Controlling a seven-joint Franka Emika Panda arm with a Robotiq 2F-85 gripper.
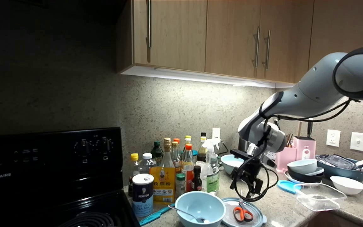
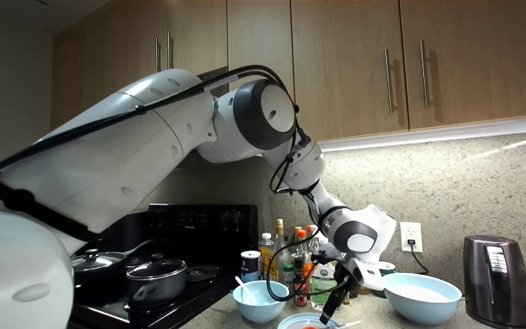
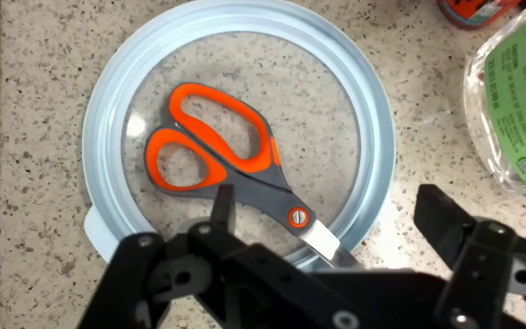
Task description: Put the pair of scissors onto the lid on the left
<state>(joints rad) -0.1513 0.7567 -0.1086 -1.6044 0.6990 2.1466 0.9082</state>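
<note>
The pair of scissors (image 3: 263,192) has orange-red and grey handles and lies on the round lid (image 3: 375,155), which has a pale blue rim and a see-through middle. The blades cross the rim; in the wrist view their tips are hidden behind my gripper (image 3: 328,196). In an exterior view the scissors (image 1: 243,212) and the lid (image 1: 258,217) show on the counter beside a teal bowl. My gripper (image 1: 253,189) is open and empty just above the lid, its fingers wide apart. In an exterior view the gripper (image 2: 329,310) stands over the lid (image 2: 286,323), cut off at the bottom.
A pale teal bowl (image 1: 200,201) with a spoon stands beside the lid. A spray bottle (image 1: 213,179) and several sauce bottles stand behind. A larger teal bowl (image 2: 423,297) and a kettle (image 2: 498,283) stand along the wall. A clear container (image 1: 320,201) sits near the counter edge.
</note>
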